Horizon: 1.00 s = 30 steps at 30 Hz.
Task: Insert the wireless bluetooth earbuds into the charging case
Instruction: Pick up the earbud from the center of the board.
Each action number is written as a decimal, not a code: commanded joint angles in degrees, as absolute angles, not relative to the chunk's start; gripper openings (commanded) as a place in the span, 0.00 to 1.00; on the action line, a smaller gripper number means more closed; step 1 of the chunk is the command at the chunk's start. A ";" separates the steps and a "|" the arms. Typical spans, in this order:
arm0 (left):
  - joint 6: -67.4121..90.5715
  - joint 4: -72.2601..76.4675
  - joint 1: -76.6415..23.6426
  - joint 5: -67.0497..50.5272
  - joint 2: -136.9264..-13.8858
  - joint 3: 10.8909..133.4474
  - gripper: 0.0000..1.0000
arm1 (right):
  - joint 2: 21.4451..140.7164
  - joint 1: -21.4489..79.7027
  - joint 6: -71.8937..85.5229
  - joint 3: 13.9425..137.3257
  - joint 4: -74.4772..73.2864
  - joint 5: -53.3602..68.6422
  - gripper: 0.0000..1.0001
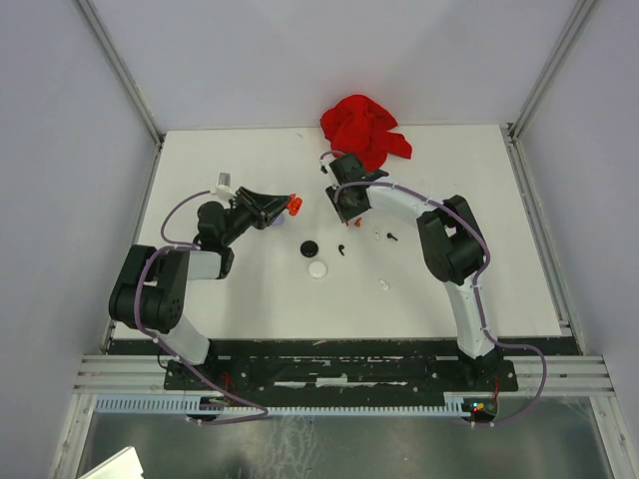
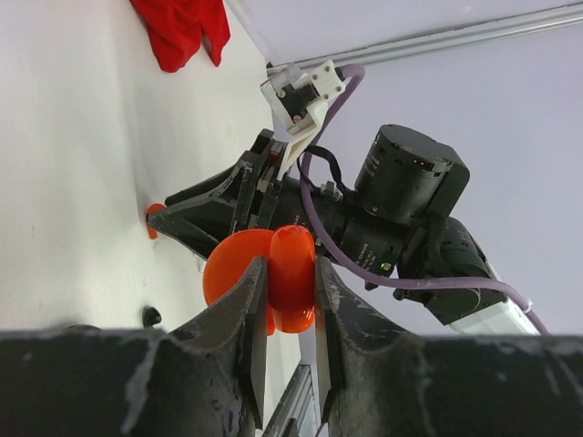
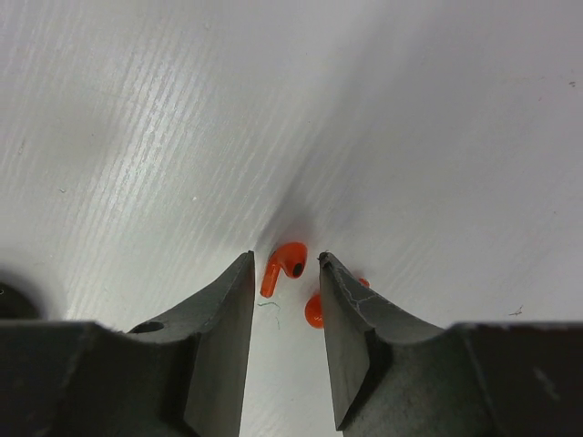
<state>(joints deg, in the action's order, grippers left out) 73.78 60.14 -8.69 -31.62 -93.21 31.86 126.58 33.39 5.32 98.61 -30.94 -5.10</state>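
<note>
Overhead, a white table (image 1: 499, 249) is boxed in by pale walls at the left, back and right, with metal rails along its edges. A red cloth (image 1: 364, 128) lies bunched at the far edge. Bare surface stretches toward the right edge and along the near side.

Both arms reach inward to the table's middle. The left arm is folded low with its forearm level. Its left pincer (image 2: 290, 273) is clamped tight on a red-orange charging case (image 2: 232, 264) held above the table. The case looks hinged open, though the close view makes that uncertain.

The right arm arches over and points its right pincer (image 3: 285, 257) down at a slant, jaws partly open and gripping nothing. A red earbud (image 3: 284, 267) lies on the table between its fingertips. A second red earbud (image 3: 313, 311) lies just beside, half hidden by one finger.

Nearer the arms sit a black disc (image 1: 310, 247), a white disc (image 1: 318, 268), a black earbud (image 1: 342, 249) and a white earbud (image 1: 383, 284).
</note>
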 commanded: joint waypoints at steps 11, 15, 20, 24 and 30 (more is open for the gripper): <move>75.65 63.19 -8.12 -31.84 -92.65 31.97 0.03 | 127.15 33.62 6.02 101.98 -31.44 -5.92 0.40; 75.66 63.21 -8.08 -31.89 -92.68 31.92 0.03 | 127.58 33.62 5.99 102.13 -31.44 -5.93 0.40; 75.74 63.31 -8.06 -31.90 -92.88 31.95 0.03 | 128.13 33.49 6.02 102.72 -31.86 -5.69 0.40; 75.74 63.45 -7.99 -31.90 -92.82 31.91 0.03 | 128.69 33.53 6.16 103.08 -32.11 -5.54 0.39; 75.84 63.41 -8.00 -31.88 -92.81 31.90 0.03 | 128.84 33.45 6.26 103.15 -32.08 -5.54 0.38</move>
